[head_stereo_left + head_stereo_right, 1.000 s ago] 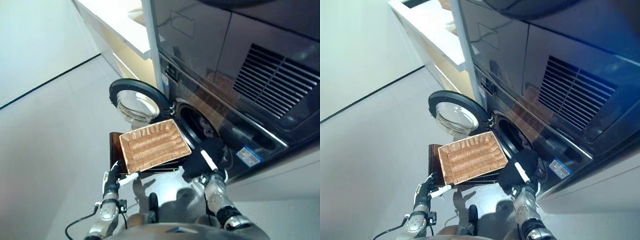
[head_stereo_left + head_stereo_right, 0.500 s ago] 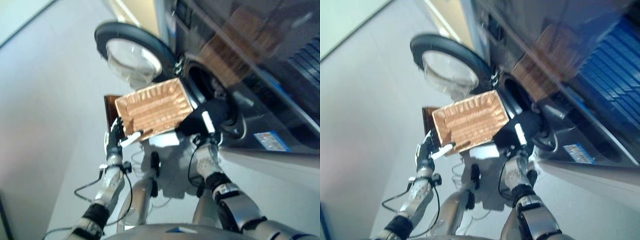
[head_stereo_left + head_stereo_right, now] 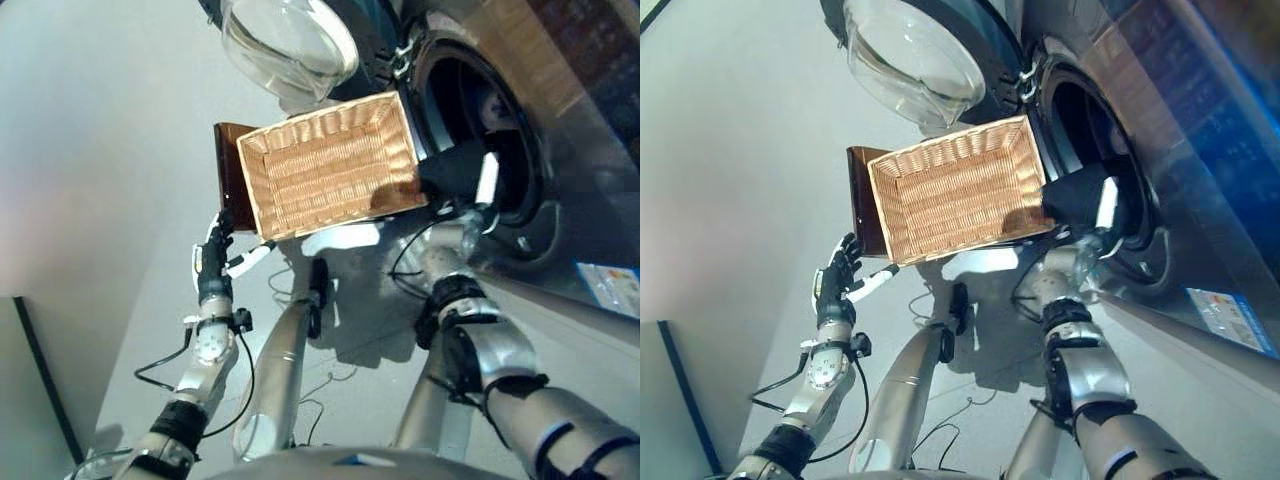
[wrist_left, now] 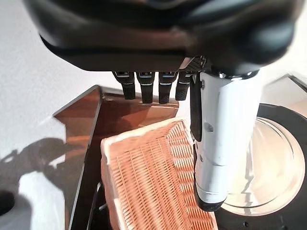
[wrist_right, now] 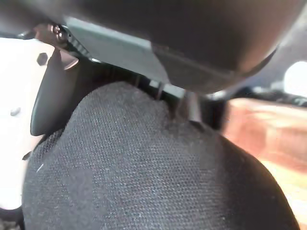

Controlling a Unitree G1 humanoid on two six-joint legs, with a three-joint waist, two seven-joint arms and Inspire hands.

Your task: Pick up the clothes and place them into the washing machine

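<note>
Cloth (image 3: 1076,197), black, gripped in right robot hand (image 3: 1102,212), now lowered past the basket (image 3: 950,195) rim to the drum mouth (image 3: 1090,120); we judge release is next. Left robot hand (image 3: 835,283) open, empty, near basket corner.

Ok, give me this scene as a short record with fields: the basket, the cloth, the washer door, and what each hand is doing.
basket: wicker basket, looks empty, on a brown stand in front of the washer
cloth: black cloth, at the drum opening
washer door: glass door swung open
right hand: right hand shut on the black cloth
left hand: left hand open, holding nothing, short of the stand
</note>
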